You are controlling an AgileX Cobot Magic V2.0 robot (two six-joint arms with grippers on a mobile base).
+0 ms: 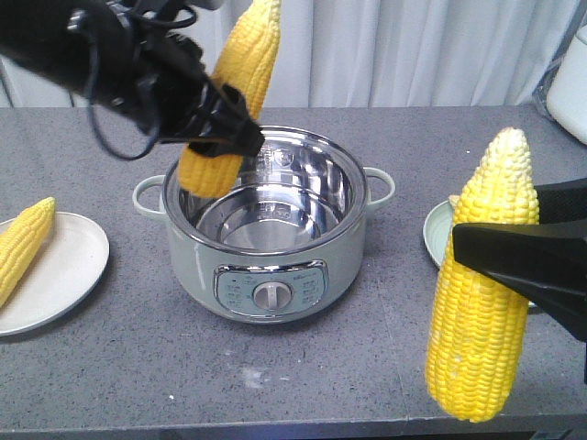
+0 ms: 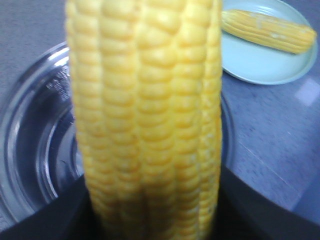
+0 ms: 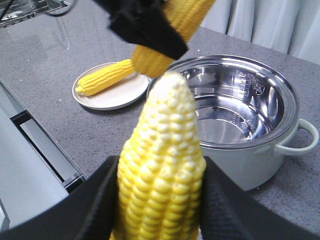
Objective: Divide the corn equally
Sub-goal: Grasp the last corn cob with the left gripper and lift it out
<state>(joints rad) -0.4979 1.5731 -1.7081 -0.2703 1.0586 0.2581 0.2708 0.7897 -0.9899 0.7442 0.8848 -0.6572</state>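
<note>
Four cobs of yellow corn show. My left gripper [image 1: 225, 124] is shut on one corn [image 1: 243, 55], held tilted in the air over the left rim of the pot [image 1: 193, 266]; this cob [image 2: 145, 115] fills the left wrist view. Near the table's front right, my right gripper [image 1: 491, 252] is shut on a second corn [image 1: 481, 312], upright with its pale tip up, also seen as a cob [image 3: 162, 165] between black fingers [image 3: 227, 205]. A third corn [image 1: 23, 247] lies on the white plate [image 1: 69, 266]. A fourth corn [image 2: 270, 31] rests on the pale green plate [image 2: 260, 65].
The steel-lined electric pot, with side handles and a front dial [image 1: 271, 295], stands mid-table with nothing inside. The green plate [image 1: 438, 229] is mostly hidden behind the right-hand cob. A white appliance [image 1: 573, 87] sits at the far right. A curtain hangs behind the grey table.
</note>
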